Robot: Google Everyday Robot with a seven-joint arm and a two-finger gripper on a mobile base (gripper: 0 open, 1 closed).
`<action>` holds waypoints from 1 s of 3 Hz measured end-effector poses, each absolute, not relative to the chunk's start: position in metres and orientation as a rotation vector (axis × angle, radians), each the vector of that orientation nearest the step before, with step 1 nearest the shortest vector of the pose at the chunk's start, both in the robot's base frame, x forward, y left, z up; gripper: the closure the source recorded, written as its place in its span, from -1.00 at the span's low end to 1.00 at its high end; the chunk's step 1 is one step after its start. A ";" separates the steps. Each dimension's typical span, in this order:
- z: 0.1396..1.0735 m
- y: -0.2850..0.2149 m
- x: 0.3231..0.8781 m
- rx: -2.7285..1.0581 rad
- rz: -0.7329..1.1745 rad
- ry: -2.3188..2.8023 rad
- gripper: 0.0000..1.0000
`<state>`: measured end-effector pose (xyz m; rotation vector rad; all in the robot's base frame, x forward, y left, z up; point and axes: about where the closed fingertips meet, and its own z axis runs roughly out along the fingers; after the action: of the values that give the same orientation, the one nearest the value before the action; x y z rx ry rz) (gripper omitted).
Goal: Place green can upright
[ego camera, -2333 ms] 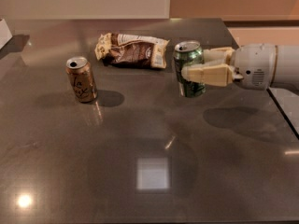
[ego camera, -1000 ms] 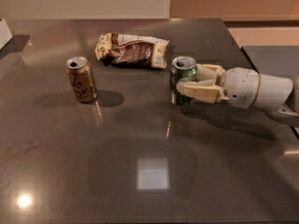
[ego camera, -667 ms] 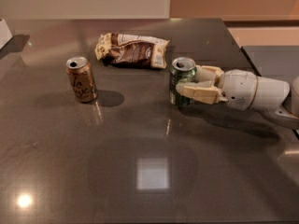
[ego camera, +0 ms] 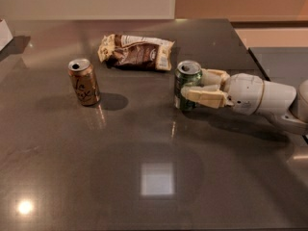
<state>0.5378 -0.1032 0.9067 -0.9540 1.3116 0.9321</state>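
Observation:
The green can [ego camera: 186,81] stands upright on the dark table [ego camera: 159,177], right of centre, with its silver top facing up. My gripper [ego camera: 193,86] reaches in from the right and is shut on the can. One cream finger [ego camera: 204,97] lies across the can's near side. The other finger [ego camera: 215,75] is on its far side and partly hidden. The can's base seems to rest on the table surface.
A brown-gold can [ego camera: 84,82] stands upright at the left. A crumpled brown and white snack bag [ego camera: 137,52] lies behind the green can. A white object [ego camera: 4,32] sits at the far left edge. The table's right edge [ego camera: 255,57] is near my arm.
My gripper has carried the green can down and a little to the left, from above the table to the surface. In the last second it has barely moved.

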 end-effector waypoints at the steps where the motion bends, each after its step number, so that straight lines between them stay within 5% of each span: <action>1: 0.901 -0.102 0.541 -0.946 0.946 1.324 0.66; 3: 0.891 -0.102 0.545 -0.923 0.967 1.364 -0.26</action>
<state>0.5450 -0.1020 0.8911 -0.9233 1.3642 0.9666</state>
